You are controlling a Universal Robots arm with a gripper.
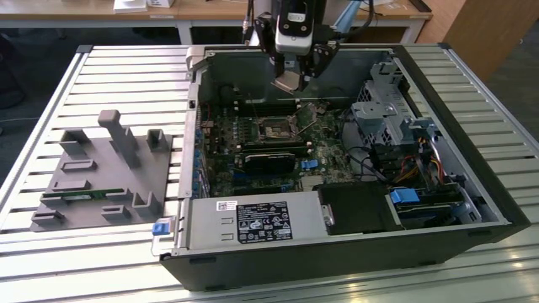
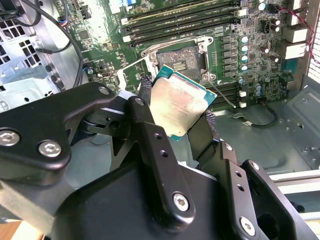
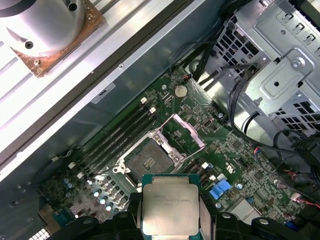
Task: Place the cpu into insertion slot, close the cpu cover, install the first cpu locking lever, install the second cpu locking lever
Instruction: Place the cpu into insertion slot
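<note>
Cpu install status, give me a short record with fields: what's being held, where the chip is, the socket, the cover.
held: gripper jaws shut on the cpu, gripping two opposite edges
cpu position: in the air above the motherboard, not seated
insertion slot: empty, contacts exposed
cpu cover: open, tilted up off the slot
setting: open computer case lying on a slatted table

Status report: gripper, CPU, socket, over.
Gripper shut on the cpu, held above the motherboard. Insertion slot empty, cpu cover raised open. Nothing seen between cpu and slot.
</note>
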